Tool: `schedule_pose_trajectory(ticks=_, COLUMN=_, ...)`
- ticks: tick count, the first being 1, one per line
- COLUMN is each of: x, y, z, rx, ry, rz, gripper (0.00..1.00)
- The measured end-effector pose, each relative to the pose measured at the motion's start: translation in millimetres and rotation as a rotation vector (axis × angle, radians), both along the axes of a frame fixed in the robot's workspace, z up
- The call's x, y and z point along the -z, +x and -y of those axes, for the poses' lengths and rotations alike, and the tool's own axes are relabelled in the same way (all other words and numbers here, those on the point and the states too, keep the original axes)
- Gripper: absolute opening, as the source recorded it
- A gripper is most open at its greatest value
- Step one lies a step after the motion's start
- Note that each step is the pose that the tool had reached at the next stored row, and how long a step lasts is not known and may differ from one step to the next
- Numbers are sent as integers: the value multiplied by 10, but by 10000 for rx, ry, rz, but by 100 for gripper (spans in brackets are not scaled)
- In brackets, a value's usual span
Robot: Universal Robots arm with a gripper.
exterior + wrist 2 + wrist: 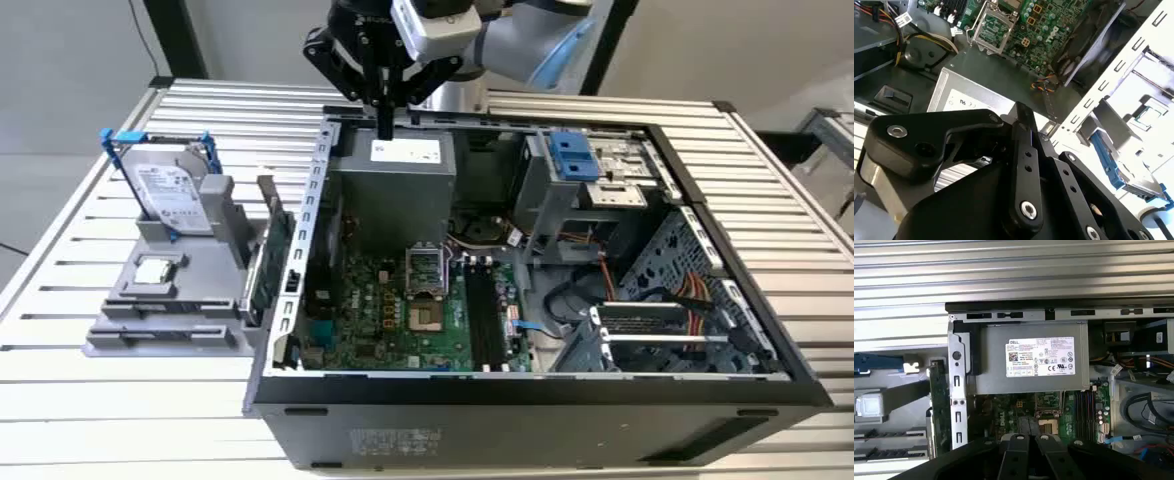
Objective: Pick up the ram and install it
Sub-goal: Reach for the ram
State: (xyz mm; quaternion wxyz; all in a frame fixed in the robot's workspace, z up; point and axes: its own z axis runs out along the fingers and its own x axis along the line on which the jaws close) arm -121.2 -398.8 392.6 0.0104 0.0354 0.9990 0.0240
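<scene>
The ram (254, 295) looks like a thin dark stick standing on edge in the grey holder (160, 320), outside the case at the exterior view's left. My gripper (387, 125) hangs above the rear of the open computer case (534, 385), over the grey power supply (394, 190), well away from the ram. Its fingers point down and are shut on nothing. In the second wrist view the black fingers (1019, 450) (1024, 150) stand over the power supply (1029, 360). The long black memory slots (483, 320) (1084, 410) lie on the green motherboard (387, 320).
A bigger green card (278, 250) (940, 405) with a metal bracket stands beside the ram against the case's outer wall. A silver hard drive with blue rails (167, 190) sits at the holder's rear. Drive cages (587, 170) and cables (627, 290) crowd the case's right side.
</scene>
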Motion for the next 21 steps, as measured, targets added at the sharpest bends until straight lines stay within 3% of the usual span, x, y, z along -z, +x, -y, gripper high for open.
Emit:
schedule_pose_trajectory(ticks=11, x=0, y=-9, z=0, rx=1, ry=-1, rz=0, gripper=0)
schedule_pose_trajectory(ticks=21, x=0, y=-116, z=0, rx=1, ry=0, rz=0, gripper=0)
